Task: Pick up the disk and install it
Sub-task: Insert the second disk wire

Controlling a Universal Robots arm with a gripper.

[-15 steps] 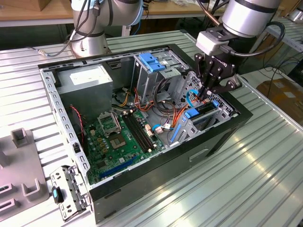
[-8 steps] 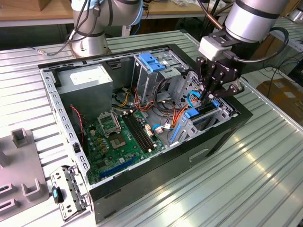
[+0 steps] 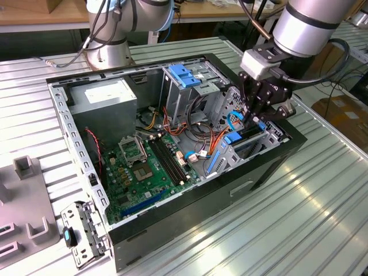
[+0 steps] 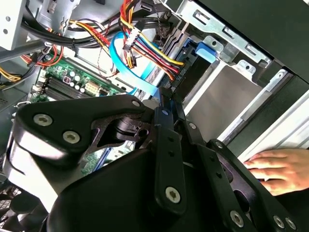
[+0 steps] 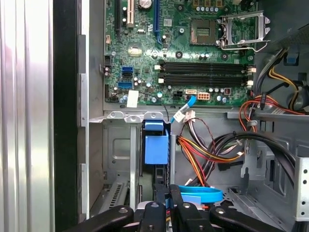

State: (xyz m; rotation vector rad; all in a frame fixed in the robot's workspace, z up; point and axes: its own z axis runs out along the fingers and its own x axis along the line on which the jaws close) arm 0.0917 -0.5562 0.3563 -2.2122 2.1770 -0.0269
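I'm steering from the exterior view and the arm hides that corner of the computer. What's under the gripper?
Observer: In the second wrist view, a flat grey metal plate lies in the bay just past the gripper.
Operator: Are wires close to it?
Observer: In the first wrist view, a flat blue cable curls right beside the gripper.
Operator: Is anybody near?
Observer: Yes. In the second wrist view, a person's hand lies close to the black case.
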